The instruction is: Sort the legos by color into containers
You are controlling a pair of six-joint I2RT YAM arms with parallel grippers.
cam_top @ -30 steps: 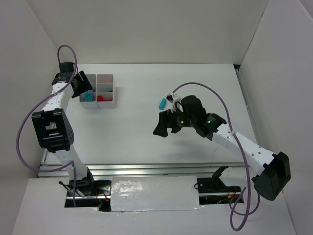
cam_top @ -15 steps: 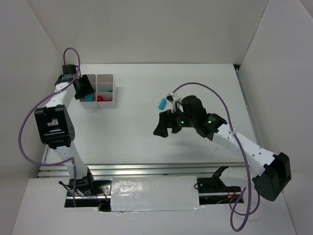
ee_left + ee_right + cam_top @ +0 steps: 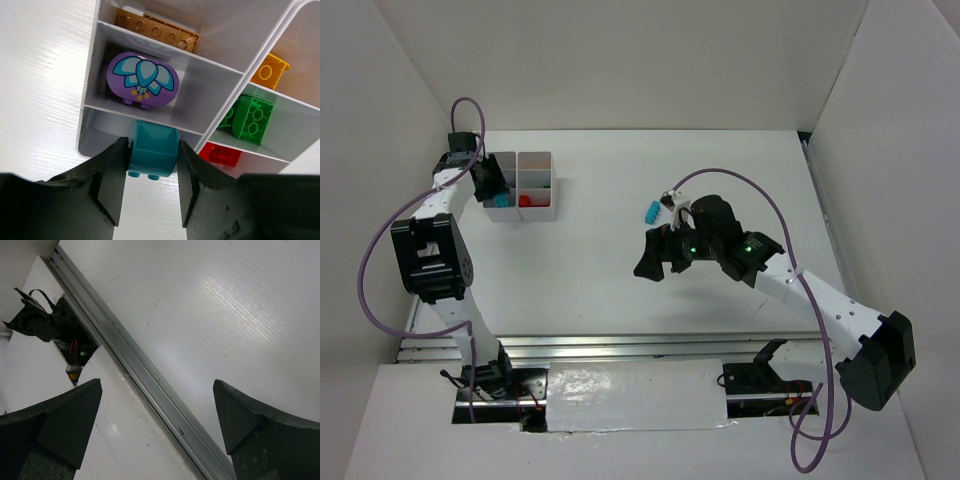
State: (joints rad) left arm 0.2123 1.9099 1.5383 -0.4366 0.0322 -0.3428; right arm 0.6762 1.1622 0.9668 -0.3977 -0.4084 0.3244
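A teal lego (image 3: 152,150) sits between my left gripper's (image 3: 151,145) fingers at the near wall of the white tray (image 3: 90,75). Both pads touch its sides, and its studs point toward the bottom of the wrist view. From above, the left gripper (image 3: 490,180) hangs over the tray's (image 3: 535,213) left column, where teal (image 3: 501,200) shows beside a red lego (image 3: 525,200). The compartments hold a purple oval (image 3: 143,80), a brown brick (image 3: 156,32), a yellow-orange piece (image 3: 270,70), a green brick (image 3: 252,117) and a red one (image 3: 221,154). A second teal lego (image 3: 650,211) lies mid-table. My right gripper (image 3: 660,268) hovers just in front of it, open and empty.
White walls enclose the table on the left, back and right. The right wrist view looks down past the right gripper (image 3: 156,390) at the aluminium rail (image 3: 125,357) along the table's near edge. A purple cable (image 3: 750,185) loops over the right arm.
My left gripper's jaws have narrowed onto the teal lego, and the left wrist has shifted slightly down. The right arm has not moved.
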